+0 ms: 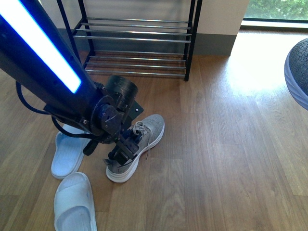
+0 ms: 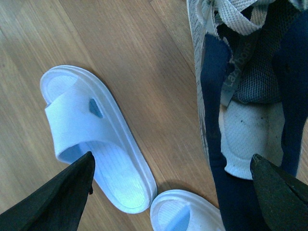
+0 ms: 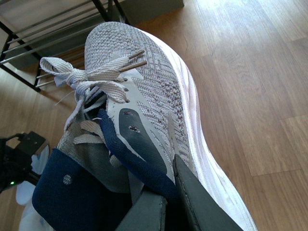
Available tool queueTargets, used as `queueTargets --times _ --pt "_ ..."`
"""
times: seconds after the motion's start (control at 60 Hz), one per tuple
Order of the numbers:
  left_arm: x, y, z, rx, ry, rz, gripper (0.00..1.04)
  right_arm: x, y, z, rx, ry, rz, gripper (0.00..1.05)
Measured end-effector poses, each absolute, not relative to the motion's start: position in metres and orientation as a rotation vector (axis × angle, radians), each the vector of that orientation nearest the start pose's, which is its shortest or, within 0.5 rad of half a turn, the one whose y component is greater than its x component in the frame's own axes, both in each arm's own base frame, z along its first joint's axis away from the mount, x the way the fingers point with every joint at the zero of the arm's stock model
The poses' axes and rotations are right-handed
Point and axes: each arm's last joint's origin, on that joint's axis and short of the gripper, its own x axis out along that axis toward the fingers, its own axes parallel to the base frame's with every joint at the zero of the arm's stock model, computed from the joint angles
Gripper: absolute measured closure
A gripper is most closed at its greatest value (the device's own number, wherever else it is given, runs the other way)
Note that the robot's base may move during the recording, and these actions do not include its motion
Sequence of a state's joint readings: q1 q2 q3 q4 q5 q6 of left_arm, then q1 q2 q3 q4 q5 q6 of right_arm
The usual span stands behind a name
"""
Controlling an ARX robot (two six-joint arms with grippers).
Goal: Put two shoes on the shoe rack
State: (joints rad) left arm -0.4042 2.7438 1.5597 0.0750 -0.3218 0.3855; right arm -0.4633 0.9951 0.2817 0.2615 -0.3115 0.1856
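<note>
One grey sneaker lies on the wood floor in front of the shoe rack. My left gripper hovers over its heel end, open. In the left wrist view the left gripper straddles the sneaker's navy collar, one finger over the insole and the other finger over a slipper. The second grey sneaker hangs off the floor, with my right gripper shut on its navy collar. Only part of that sneaker shows at the front view's right edge.
Two white slippers lie on the floor left of the sneaker, also seen as slipper and slipper. The rack's chrome rods stand against the wall. Bare wood floor spreads to the right.
</note>
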Motion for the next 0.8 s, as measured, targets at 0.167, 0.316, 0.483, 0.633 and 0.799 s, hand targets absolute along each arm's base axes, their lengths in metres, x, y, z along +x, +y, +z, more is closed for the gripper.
queueTargets --times 0.167,0.316,0.483,0.633,0.799 --pt "0.434 -0.176 -0.105 0.716 1.041 -0.238 0.09 0.171 -0.075 0.168 0.353 0.405 -0.189 1.03" --pt "0.439 -0.178 -0.118 0.682 1.066 -0.225 0.09 0.171 -0.075 0.168 0.353 0.405 -0.188 1.03" --pt "0.441 -0.181 -0.129 0.648 1.097 -0.227 0.14 0.171 -0.075 0.168 0.353 0.405 -0.188 1.03" --pt "0.439 -0.183 -0.136 0.620 1.114 -0.217 0.36 0.171 -0.075 0.168 0.353 0.405 -0.189 1.03" --pt "0.436 -0.184 -0.140 0.593 1.122 -0.206 0.66 0.171 -0.075 0.168 0.353 0.405 -0.188 1.03"
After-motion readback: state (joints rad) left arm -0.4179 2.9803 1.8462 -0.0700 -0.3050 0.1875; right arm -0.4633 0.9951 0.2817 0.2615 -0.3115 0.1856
